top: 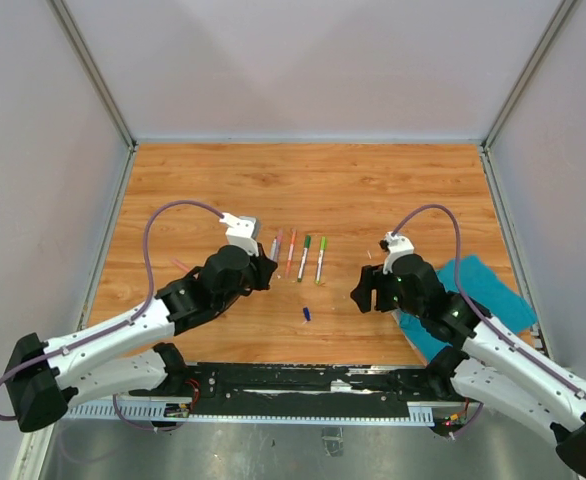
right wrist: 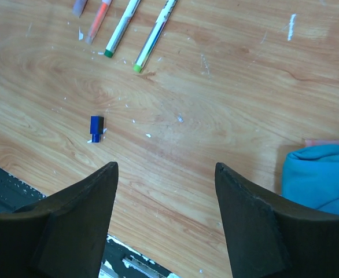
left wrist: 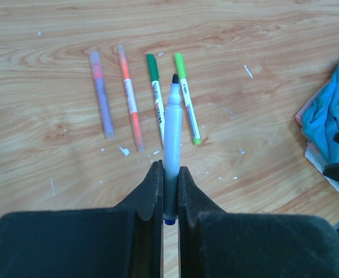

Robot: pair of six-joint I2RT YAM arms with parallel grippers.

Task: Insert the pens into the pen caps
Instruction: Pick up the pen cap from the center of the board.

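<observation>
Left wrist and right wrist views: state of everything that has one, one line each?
left hand: shut on blue pen
blue pen: uncapped, tip bare, clamped in left hand
blue cap: loose, off its pen
right hand: open, empty
dark green pen: capped, lying flat
light green pen: capped, lying flat
orange pen: lying flat, looks capped
purple pen: lying flat, looks capped
teal cloth: crumpled

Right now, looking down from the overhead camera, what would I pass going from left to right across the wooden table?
In order: left gripper → purple pen → orange pen → dark green pen → light green pen → right gripper → teal cloth.
</observation>
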